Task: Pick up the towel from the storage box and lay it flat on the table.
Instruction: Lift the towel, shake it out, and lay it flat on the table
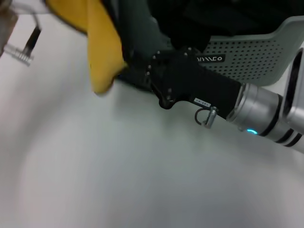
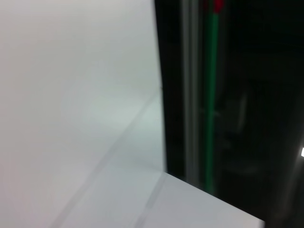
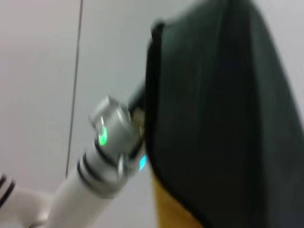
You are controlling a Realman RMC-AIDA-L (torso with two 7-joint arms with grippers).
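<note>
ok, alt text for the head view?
The towel, yellow face out with a dark fold behind, hangs above the white table. The right arm's black gripper reaches into it, in front of the grey-green storage box.

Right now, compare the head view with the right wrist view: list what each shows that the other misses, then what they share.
Only the head view shows the storage box, the table and the right gripper, reaching into the hanging cloth. Only the right wrist view shows another arm's silver joint, lit green, behind the cloth. Both show the towel, lifted, with its dark teal-grey and mustard-yellow faces.
</note>
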